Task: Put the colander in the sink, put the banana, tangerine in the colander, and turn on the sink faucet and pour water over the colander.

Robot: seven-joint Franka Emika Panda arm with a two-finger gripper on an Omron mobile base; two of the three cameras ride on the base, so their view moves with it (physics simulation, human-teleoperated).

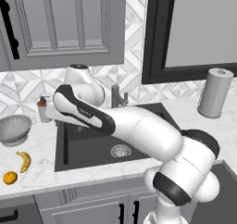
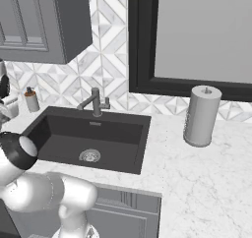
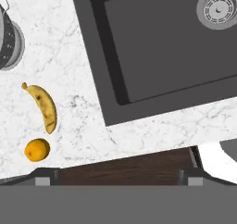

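we saw the colander (image 1: 15, 129) on the worktop (image 1: 41, 149) left of the sink (image 1: 92, 146), with the banana (image 1: 24, 161) and tangerine (image 1: 10, 177) nearer the front edge. the tool's (image 3: 118, 177) opening we could not tell.

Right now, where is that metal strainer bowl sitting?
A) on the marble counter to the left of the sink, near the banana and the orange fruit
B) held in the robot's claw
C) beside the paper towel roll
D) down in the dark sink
A: the colander stands on the counter left of the sink, with the banana and tangerine lying in front of it.
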